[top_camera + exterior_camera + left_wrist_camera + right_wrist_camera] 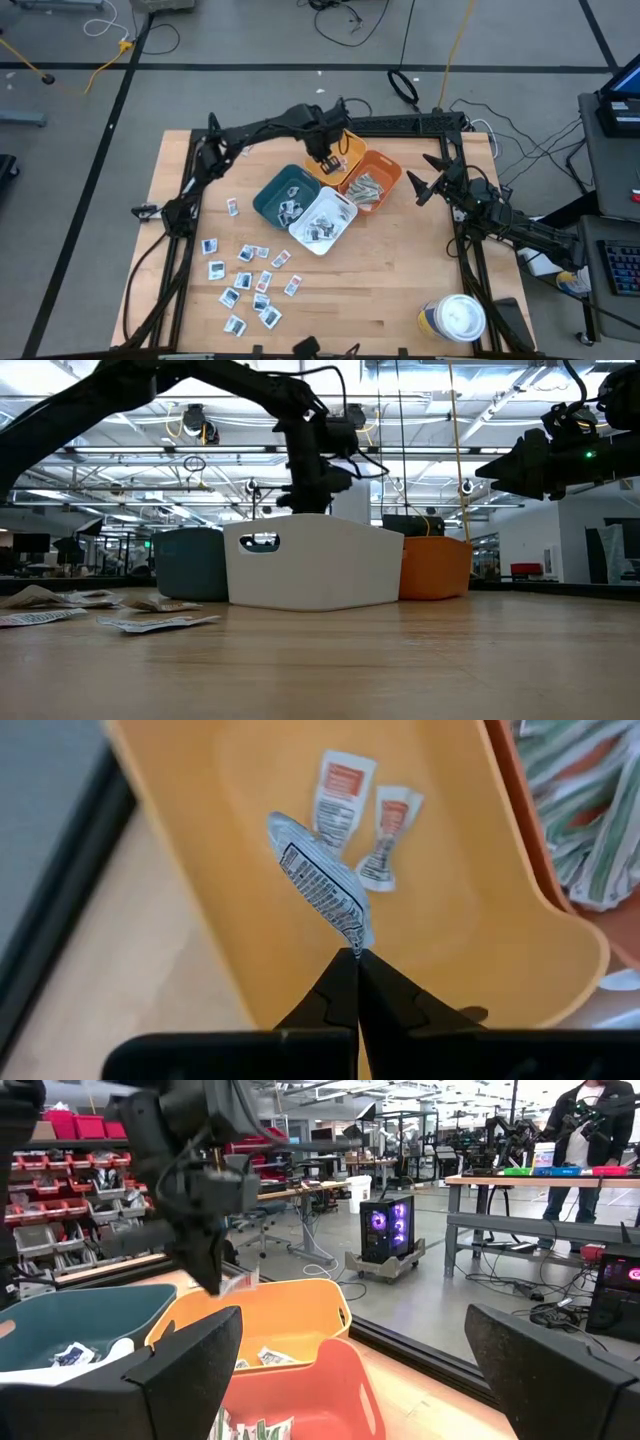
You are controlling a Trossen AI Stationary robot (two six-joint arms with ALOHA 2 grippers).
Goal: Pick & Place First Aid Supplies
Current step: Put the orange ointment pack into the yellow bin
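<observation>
My left gripper hangs over the yellow bin at the table's far middle, shut on a small white packet with dark print. Two red-marked packets lie on the yellow bin's floor. Many small white packets lie flat on the wood at the near left. The teal bin and white bin hold packets, and the orange bin holds grey-green strips. My right gripper waits open at the table's right, holding nothing. My left gripper pinches the packet by one narrow end between its two fingertips. The fingers come from above, pointing steeply down. The packet hangs below the tips, lifted clear above the yellow bin's floor.
The four bins stand close together in a cluster at the table's middle. A round white-lidded tub stands at the near right corner. Bare wood lies between the white bin and the tub. A person stands far off in the room.
</observation>
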